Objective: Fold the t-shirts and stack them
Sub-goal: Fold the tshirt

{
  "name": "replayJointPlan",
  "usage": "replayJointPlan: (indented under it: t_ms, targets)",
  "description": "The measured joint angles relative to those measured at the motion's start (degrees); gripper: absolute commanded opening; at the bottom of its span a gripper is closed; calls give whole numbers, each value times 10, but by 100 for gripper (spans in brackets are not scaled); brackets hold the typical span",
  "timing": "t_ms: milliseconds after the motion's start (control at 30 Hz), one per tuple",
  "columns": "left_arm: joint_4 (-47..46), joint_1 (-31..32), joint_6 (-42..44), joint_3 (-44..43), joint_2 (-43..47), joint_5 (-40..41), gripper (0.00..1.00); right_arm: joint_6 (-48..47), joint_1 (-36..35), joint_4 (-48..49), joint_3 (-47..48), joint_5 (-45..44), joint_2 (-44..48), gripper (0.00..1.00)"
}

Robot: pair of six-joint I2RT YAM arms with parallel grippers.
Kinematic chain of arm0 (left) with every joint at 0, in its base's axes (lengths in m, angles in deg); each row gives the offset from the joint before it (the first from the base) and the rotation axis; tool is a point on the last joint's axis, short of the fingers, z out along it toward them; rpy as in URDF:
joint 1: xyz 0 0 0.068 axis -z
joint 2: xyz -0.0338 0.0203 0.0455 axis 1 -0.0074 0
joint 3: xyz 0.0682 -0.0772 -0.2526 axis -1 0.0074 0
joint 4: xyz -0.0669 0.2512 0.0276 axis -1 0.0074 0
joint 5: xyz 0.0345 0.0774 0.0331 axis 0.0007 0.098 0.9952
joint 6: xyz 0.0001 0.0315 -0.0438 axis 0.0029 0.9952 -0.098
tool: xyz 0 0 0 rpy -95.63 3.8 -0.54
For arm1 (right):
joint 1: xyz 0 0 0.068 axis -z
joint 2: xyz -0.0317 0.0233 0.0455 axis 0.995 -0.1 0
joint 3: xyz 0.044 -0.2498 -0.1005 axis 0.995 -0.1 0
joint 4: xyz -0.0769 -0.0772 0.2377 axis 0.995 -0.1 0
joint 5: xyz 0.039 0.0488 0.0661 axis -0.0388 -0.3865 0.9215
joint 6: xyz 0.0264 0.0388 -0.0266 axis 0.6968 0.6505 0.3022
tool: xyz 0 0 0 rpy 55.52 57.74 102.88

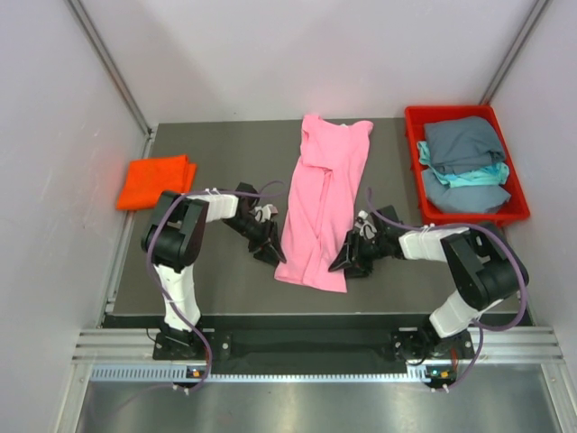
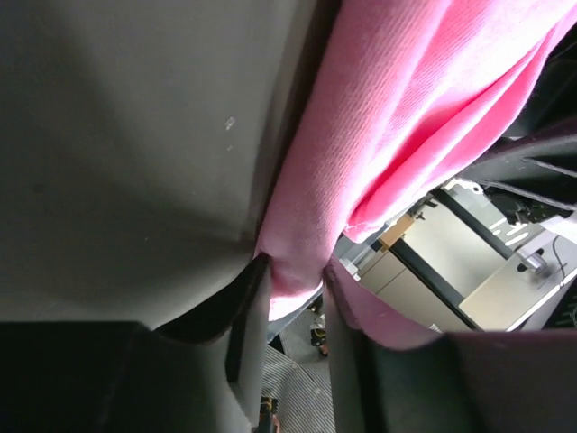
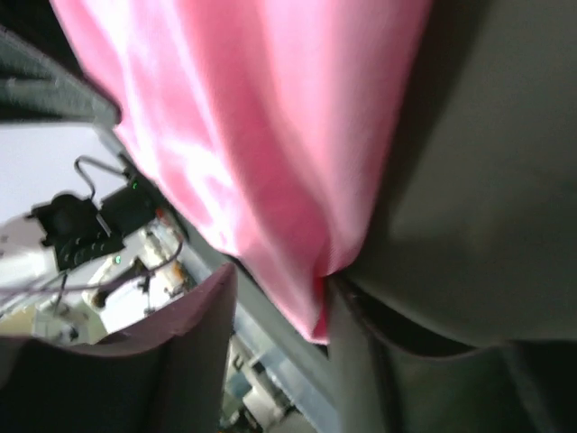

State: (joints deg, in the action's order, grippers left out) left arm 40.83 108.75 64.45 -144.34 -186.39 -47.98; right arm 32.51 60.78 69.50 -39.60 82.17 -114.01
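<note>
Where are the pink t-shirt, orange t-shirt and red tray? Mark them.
pink t-shirt (image 1: 320, 203), top view, middle of the cloth.
orange t-shirt (image 1: 155, 181), top view, centre of the fold.
red tray (image 1: 451, 111), top view, far rim.

Dark grey matte table (image 1: 225, 162), plain pale lilac-white walls (image 1: 315, 54) closing in three sides, slim aluminium posts (image 1: 109, 63) slanting up the back corners, ribbed aluminium rail (image 1: 117, 343) along the near edge, brushed metal floor plate (image 1: 297, 406) below, soft even light.
</note>
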Motion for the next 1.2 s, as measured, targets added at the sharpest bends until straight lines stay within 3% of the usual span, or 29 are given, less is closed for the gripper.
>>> replayJointPlan:
  t_ms: [33, 167, 233, 300, 367, 833, 1200]
  targets:
    - [-1, 0, 0, 1, 0, -2, 31, -1, -1, 0, 0, -6, -1, 39]
    - [-7, 0, -6, 7, -1, -10, 23, -3, -2, -2, -1, -28, -7, 6]
    - [-11, 1, -9, 12, -1, -14, 14, -6, -2, -5, -1, -37, -8, 0]
    - [-14, 2, -10, 16, -1, -16, 3, -7, -2, -7, -2, -44, -7, 0]
    - [-17, 6, -13, 16, -1, -20, 0, -12, -2, -10, -2, -46, -5, 0]
    - [-78, 120, -38, 36, 69, -32, 0, -66, 42, -90, -28, -62, 80, 0]
    - [-46, 140, -8, 12, 70, -8, 0, -108, 79, -178, -33, -77, 162, 0]
